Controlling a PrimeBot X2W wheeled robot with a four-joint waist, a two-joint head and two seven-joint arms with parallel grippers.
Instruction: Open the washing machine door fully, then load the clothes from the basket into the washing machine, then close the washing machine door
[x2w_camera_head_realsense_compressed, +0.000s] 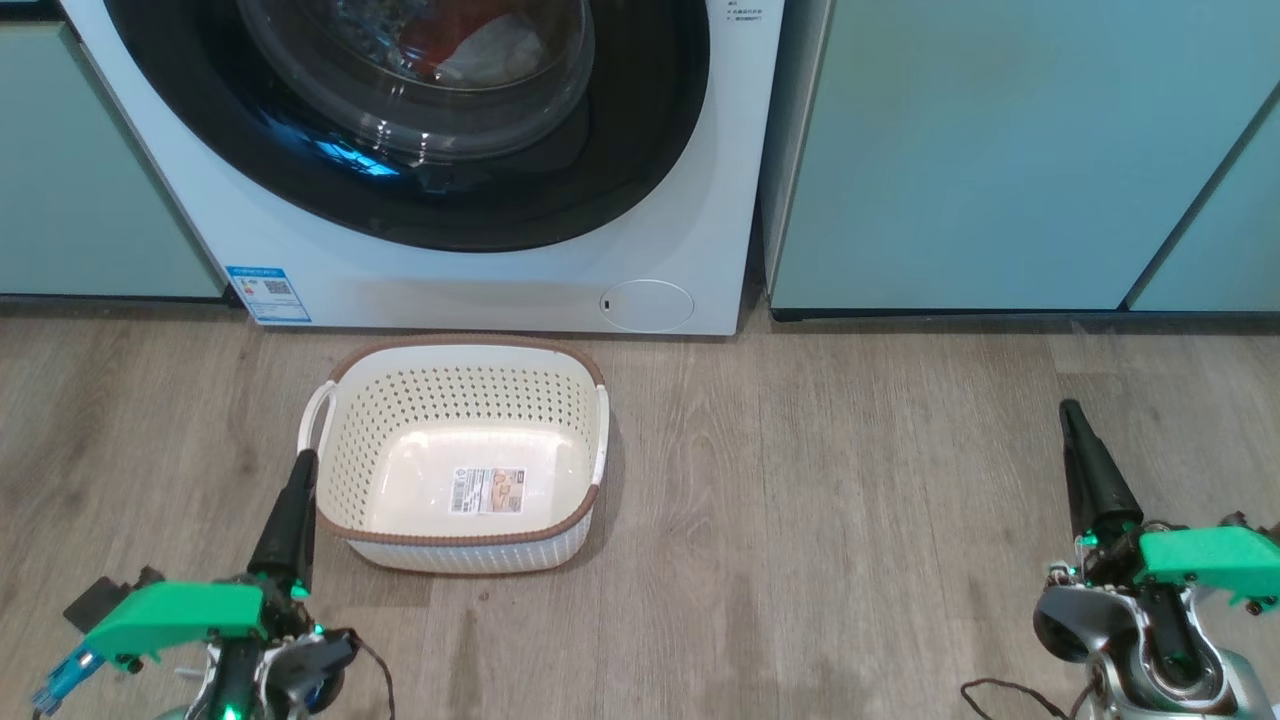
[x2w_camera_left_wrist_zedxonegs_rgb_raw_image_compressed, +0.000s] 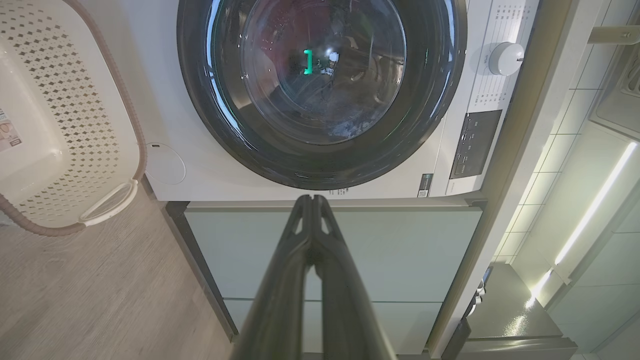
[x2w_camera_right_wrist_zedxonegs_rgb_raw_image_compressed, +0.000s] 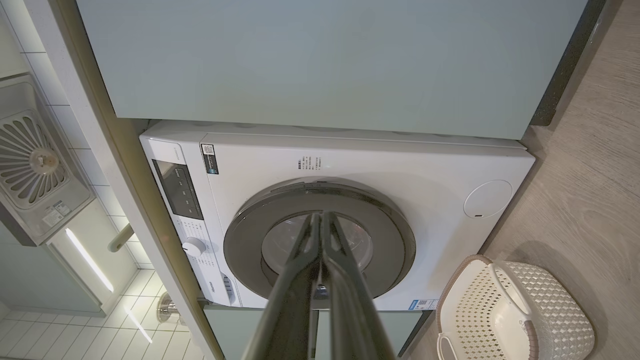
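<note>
The washing machine (x2w_camera_head_realsense_compressed: 500, 280) stands against the far wall with its black-rimmed door (x2w_camera_head_realsense_compressed: 620, 150) lying flat against its front. Through the window I see red and white clothes (x2w_camera_head_realsense_compressed: 470, 45) inside the drum. The white basket (x2w_camera_head_realsense_compressed: 460, 395) with a brown rim sits on the floor before the machine, with only a label sticker inside. My left gripper (x2w_camera_head_realsense_compressed: 303, 460) is shut with nothing in it, just off the basket's left handle. My right gripper (x2w_camera_head_realsense_compressed: 1068, 410) is shut and holds nothing, over bare floor far to the right. In the left wrist view the door (x2w_camera_left_wrist_zedxonegs_rgb_raw_image_compressed: 320, 165) shows; in the right wrist view both door (x2w_camera_right_wrist_zedxonegs_rgb_raw_image_compressed: 390, 235) and basket (x2w_camera_right_wrist_zedxonegs_rgb_raw_image_compressed: 550, 310) show.
Pale teal cabinets (x2w_camera_head_realsense_compressed: 1000, 150) flank the machine on both sides. A small round white flap (x2w_camera_head_realsense_compressed: 647, 305) sits low on the machine's front. The wood floor (x2w_camera_head_realsense_compressed: 850, 500) stretches wide between the basket and my right gripper.
</note>
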